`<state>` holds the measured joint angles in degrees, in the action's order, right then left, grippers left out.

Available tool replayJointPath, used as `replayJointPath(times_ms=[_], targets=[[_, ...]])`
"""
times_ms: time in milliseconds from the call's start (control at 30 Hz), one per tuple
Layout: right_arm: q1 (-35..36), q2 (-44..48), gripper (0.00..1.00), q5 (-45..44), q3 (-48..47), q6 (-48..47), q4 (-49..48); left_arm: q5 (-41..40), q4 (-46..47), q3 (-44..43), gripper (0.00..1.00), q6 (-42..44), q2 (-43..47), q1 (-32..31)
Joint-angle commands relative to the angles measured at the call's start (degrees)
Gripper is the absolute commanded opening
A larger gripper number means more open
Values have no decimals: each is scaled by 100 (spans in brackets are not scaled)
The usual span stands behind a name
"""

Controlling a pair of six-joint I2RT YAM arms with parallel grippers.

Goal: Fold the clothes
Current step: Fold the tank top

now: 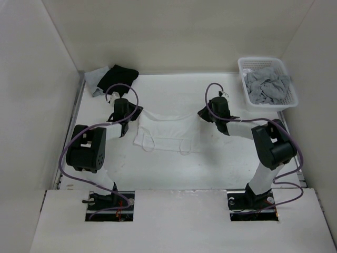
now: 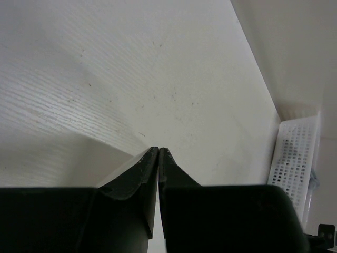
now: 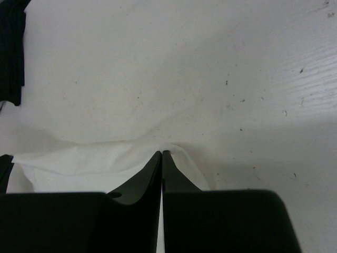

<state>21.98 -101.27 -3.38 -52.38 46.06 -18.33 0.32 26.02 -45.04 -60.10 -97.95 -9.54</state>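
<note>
The clothes [image 1: 163, 129], a white sleeveless undershirt, lie flat in the middle of the table, with the strap loops toward the near edge. My left gripper [image 1: 138, 112] is at the shirt's far left corner. In the left wrist view its jaws [image 2: 158, 149] are shut, and white cloth [image 2: 52, 163] rises to the tips from the left. My right gripper [image 1: 202, 113] is at the far right corner. Its jaws [image 3: 161, 153] are shut on a puckered edge of the shirt [image 3: 105, 161]. The shirt's far edge sags between the two grippers.
A white plastic basket [image 1: 266, 63] holding grey garments [image 1: 268, 87] stands at the back right, and its wall also shows in the left wrist view [image 2: 292, 158]. A black cloth [image 1: 118, 76] on pale grey cloth [image 1: 95, 79] lies at the back left. White walls enclose the table.
</note>
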Motion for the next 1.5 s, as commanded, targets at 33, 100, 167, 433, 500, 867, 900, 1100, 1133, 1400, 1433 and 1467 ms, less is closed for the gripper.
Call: replayJointPath(times_ms=[33, 100, 167, 433, 500, 867, 900, 1100, 1133, 1400, 1433, 1467], targets=[[-5, 441, 4, 12, 175, -168, -276, 310, 395, 73, 3, -248, 460, 97], [-5, 783, 4, 21, 499, -203, -285, 460, 570, 406, 3, -318, 732, 132], [-5, 1117, 4, 39, 789, -203, -277, 600, 676, 819, 3, -432, 1066, 194], [407, 2348, 4, 48, 1844, -185, -136, 1093, 729, 2173, 3, -529, 2666, 484], [609, 2585, 4, -22, 2073, -150, -31, 1277, 650, 2402, 3, -547, 2930, 563], [1945, 3640, 4, -954, 2935, 324, 769, 1866, -245, 3492, 3, -468, 4757, 870], [2033, 3728, 4, -1015, 2996, 394, 821, 1902, -412, 3536, 3, -451, 4924, 940], [2236, 3870, 5, -1156, 3374, 746, 927, 2042, -1239, 3756, 6, -99, 5339, 1406], [2245, 3826, 5, -1156, 3444, 807, 927, 2086, -1309, 3809, 6, -73, 5339, 1485], [2465, 3861, 35, -1095, 3384, 940, 1393, 2201, -1697, 4020, 24, 112, 5524, 2004], [2465, 3904, 42, -1060, 3410, 922, 1341, 2175, -1679, 3968, 24, 130, 5524, 2005], [2447, 3966, 49, -1042, 3436, 887, 1245, 2140, -1644, 3880, 23, 147, 5524, 1970]])
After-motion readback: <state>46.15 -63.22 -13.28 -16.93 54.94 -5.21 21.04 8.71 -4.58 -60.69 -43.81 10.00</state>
